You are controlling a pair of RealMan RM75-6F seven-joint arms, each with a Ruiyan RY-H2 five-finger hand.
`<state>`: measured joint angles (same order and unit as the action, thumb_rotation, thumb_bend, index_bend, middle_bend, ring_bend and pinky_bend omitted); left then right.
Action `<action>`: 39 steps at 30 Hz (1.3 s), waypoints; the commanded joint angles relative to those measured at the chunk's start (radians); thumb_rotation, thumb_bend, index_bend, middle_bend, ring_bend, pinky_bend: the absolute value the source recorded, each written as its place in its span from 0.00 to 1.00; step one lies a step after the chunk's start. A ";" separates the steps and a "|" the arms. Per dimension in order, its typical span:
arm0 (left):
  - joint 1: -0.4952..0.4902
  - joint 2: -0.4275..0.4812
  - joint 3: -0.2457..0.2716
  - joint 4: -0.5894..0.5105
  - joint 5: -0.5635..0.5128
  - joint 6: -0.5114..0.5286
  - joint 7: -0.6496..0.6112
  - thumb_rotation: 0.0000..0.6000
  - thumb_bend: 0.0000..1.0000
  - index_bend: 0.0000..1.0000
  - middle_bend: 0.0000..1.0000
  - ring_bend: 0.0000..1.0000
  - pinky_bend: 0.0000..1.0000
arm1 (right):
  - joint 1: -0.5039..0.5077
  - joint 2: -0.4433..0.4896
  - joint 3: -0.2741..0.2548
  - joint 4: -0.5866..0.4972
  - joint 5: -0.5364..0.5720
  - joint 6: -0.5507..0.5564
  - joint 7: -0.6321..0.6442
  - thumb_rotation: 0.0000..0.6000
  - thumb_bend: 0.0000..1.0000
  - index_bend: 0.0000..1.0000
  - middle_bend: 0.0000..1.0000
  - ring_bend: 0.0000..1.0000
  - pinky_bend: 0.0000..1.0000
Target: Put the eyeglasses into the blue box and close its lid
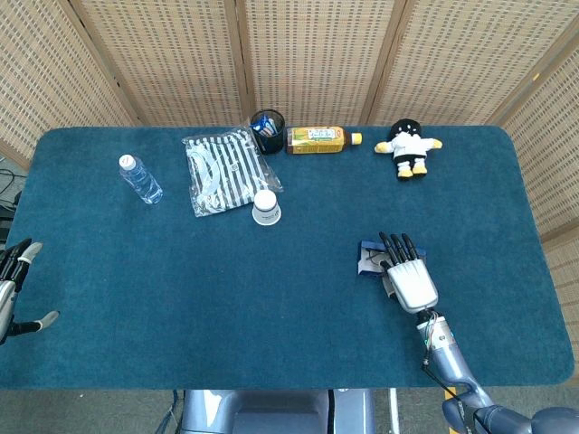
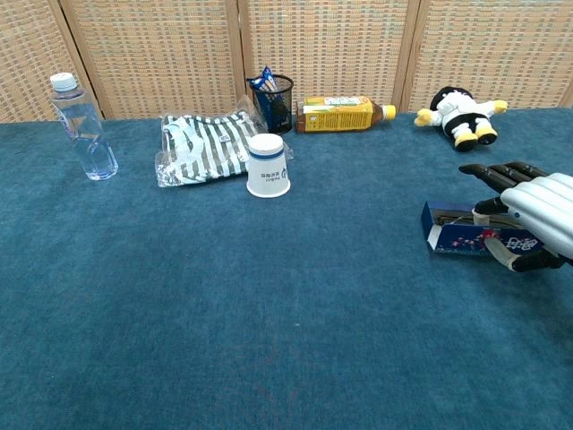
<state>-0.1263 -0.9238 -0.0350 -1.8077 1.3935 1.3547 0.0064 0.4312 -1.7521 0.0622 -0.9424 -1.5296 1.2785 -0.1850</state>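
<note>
At the far left edge of the head view we see our left hand (image 1: pixel 13 289) off the table (image 1: pixel 181 298), fingers spread wide and holding nothing. Moving right, a water bottle (image 2: pixel 82 127) stands at about ten o'clock, then a striped bag (image 2: pixel 201 148) with an upturned paper cup (image 2: pixel 268 166) touching its near edge, a mesh pen holder (image 2: pixel 272 101) and a tea bottle (image 2: pixel 345 114) lying on its side toward twelve. A plush doll (image 2: pixel 458 114) lies at one o'clock. At four o'clock sits the blue box (image 2: pixel 461 237), and our right hand (image 2: pixel 528 219) grasps it, fingers and thumb around its sides; we cannot tell whether the eyeglasses are inside.
</note>
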 commanded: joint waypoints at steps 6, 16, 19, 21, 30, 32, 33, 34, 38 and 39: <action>0.003 0.004 0.002 0.000 0.009 0.006 -0.010 1.00 0.00 0.00 0.00 0.00 0.00 | -0.056 0.163 -0.095 -0.224 -0.068 0.036 -0.027 1.00 0.61 0.73 0.00 0.00 0.04; 0.005 0.005 0.008 -0.002 0.023 0.010 -0.009 1.00 0.00 0.00 0.00 0.00 0.00 | -0.096 0.331 -0.200 -0.407 -0.188 0.084 -0.071 1.00 0.62 0.73 0.00 0.00 0.04; 0.004 0.004 0.008 -0.003 0.023 0.008 -0.004 1.00 0.00 0.00 0.00 0.00 0.00 | -0.090 0.347 -0.198 -0.426 -0.194 0.069 -0.089 1.00 0.62 0.73 0.00 0.00 0.04; 0.004 0.003 0.009 -0.004 0.024 0.008 -0.002 1.00 0.00 0.00 0.00 0.00 0.00 | -0.080 0.350 -0.189 -0.433 -0.186 0.048 -0.099 1.00 0.62 0.73 0.00 0.00 0.04; 0.001 0.000 0.008 -0.004 0.014 0.001 0.007 1.00 0.00 0.00 0.00 0.00 0.00 | -0.027 0.353 -0.138 -0.450 -0.136 -0.069 -0.183 1.00 0.62 0.73 0.00 0.00 0.04; -0.001 -0.001 0.007 -0.003 0.010 -0.003 0.009 1.00 0.00 0.00 0.00 0.00 0.00 | -0.017 0.348 -0.127 -0.453 -0.120 -0.094 -0.200 1.00 0.62 0.73 0.00 0.00 0.04; -0.001 -0.002 0.007 -0.003 0.008 -0.005 0.009 1.00 0.00 0.00 0.00 0.00 0.00 | -0.014 0.346 -0.123 -0.453 -0.114 -0.102 -0.207 1.00 0.62 0.73 0.00 0.00 0.04; -0.002 -0.002 0.006 -0.003 0.006 -0.006 0.010 1.00 0.00 0.00 0.00 0.00 0.00 | -0.011 0.343 -0.118 -0.455 -0.106 -0.112 -0.216 1.00 0.62 0.73 0.00 0.00 0.04; -0.004 -0.003 0.005 -0.002 0.001 -0.010 0.012 1.00 0.00 0.00 0.00 0.00 0.00 | -0.002 0.335 -0.110 -0.463 -0.093 -0.132 -0.240 1.00 0.62 0.73 0.00 0.00 0.04; -0.005 -0.003 0.005 -0.002 0.000 -0.012 0.012 1.00 0.00 0.00 0.00 0.00 0.00 | 0.001 0.331 -0.108 -0.464 -0.093 -0.137 -0.247 1.00 0.62 0.73 0.00 0.00 0.04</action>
<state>-0.1311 -0.9263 -0.0299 -1.8102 1.3936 1.3431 0.0182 0.4279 -1.4166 -0.0483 -1.4034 -1.6244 1.1475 -0.4249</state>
